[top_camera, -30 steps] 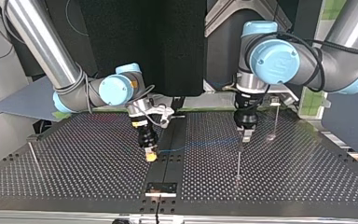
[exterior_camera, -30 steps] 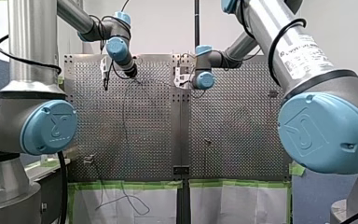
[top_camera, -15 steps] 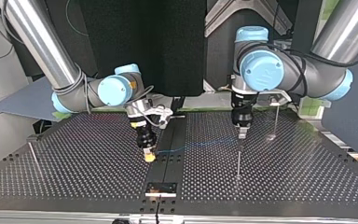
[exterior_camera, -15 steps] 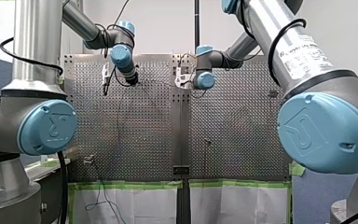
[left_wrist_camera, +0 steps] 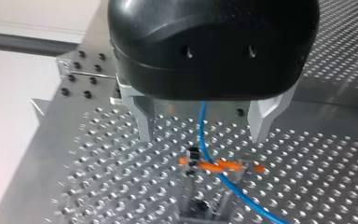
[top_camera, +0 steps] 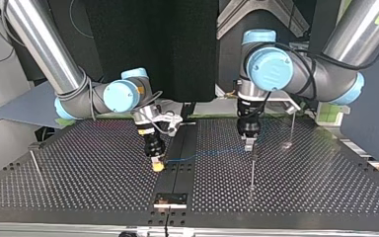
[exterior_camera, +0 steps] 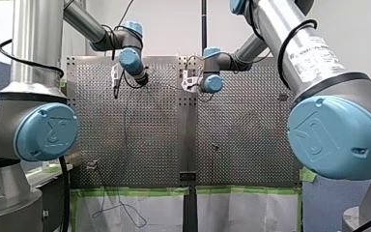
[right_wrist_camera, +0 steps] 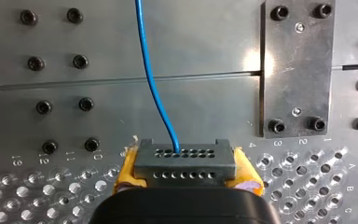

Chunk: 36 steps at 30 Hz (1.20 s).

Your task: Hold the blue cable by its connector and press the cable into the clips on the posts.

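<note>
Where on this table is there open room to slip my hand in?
In the top view, two bare stretches of the table: between the thin post at the left edge and my right claw, and the near right corner beyond the middle post. It is crowded between the claws, where the blue cable runs to my left claw.

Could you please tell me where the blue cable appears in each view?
Front view: thin line down the left board, looping over the white sheets below.
Top view: blue cable between right end effector and left end effector.
Left wrist view: between the fingers.
Right wrist view: leaving the gripped connector.
Landmark: perforated table.
</note>
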{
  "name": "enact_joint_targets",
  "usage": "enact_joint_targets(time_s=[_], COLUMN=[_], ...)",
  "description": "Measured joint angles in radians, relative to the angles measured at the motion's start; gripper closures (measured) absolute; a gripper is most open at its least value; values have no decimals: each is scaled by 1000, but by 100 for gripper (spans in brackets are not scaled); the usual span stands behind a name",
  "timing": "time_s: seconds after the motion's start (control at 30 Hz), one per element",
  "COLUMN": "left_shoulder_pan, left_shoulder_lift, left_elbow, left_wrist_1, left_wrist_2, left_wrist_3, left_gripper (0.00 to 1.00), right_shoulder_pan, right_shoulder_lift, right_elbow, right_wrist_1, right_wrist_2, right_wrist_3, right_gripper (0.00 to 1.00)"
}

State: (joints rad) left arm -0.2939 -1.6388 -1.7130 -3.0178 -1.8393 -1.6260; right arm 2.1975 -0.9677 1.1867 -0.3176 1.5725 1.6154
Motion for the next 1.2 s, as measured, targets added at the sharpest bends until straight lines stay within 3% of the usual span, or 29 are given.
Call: enact_joint_targets(time_s=[0.23, 0.93, 1.2], left_shoulder_pan=[-11, -52, -75], left_shoulder_lift=[-7, -77, -96], left_elbow=[0, 2, 47], left_wrist_1=[10, 53, 80], left_wrist_2=[-9, -92, -132], left_wrist_3=[-12, -22, -26], left_gripper=[2, 2, 2], right_shoulder_pan=[-1, -1, -1], right_shoulder_lift=[0, 3, 3], right_elbow=[0, 0, 0], right_wrist_1=[-1, -1, -1], right_wrist_2=[-4, -12, -13], right_wrist_3=[0, -1, -1], right_gripper=[100, 100, 100])
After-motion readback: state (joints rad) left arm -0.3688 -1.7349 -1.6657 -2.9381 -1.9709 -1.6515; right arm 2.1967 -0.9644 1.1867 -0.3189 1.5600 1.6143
